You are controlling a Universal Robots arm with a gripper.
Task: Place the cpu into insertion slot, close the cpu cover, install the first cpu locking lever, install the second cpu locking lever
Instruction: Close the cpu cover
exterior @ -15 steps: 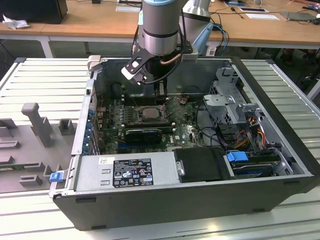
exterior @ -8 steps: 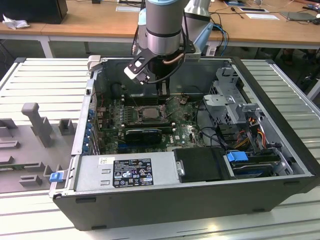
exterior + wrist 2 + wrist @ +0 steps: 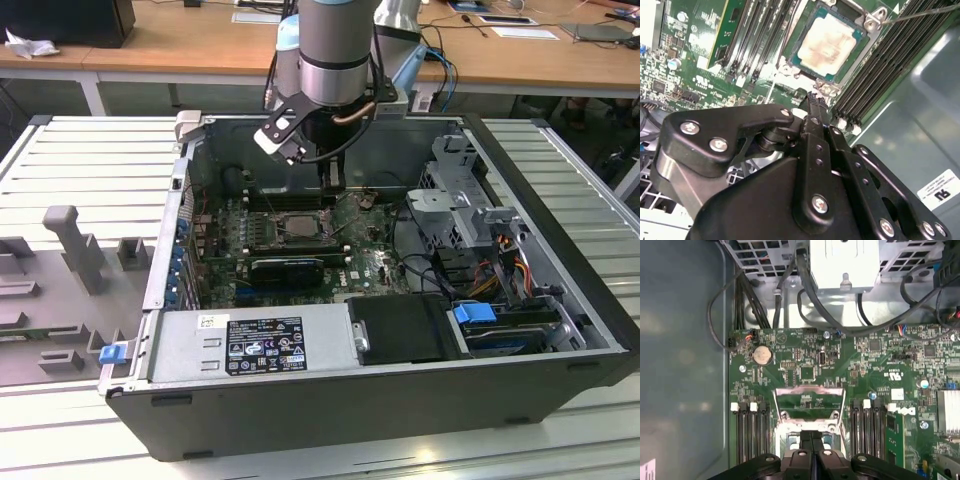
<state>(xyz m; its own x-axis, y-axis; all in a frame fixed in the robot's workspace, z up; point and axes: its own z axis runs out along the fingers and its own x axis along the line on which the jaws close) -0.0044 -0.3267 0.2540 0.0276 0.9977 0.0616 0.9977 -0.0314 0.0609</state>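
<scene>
The cpu [image 3: 832, 42], a pale silvery square chip, lies flat in the insertion slot [image 3: 866, 25] on the green board. In the exterior view the slot [image 3: 298, 226] sits just below my gripper [image 3: 333, 183], which reaches down into the open computer case. My gripper [image 3: 815, 97] is shut with nothing visible between its fingers, and its tip hangs over the slot's edge beside the chip. In the first wrist view the gripper [image 3: 811, 437] is just short of the cpu cover [image 3: 810, 391], a windowed metal frame that appears raised off the slot. A thin wire lever [image 3: 920, 15] runs off from the slot's corner.
Black memory slots [image 3: 750, 435] flank the socket on both sides. A long black graphics card [image 3: 287, 268] lies in front of it, the power supply [image 3: 250, 345] beyond that. The drive cage [image 3: 460, 200] and loose cables [image 3: 805, 295] crowd one side; the case wall [image 3: 920, 125] is close.
</scene>
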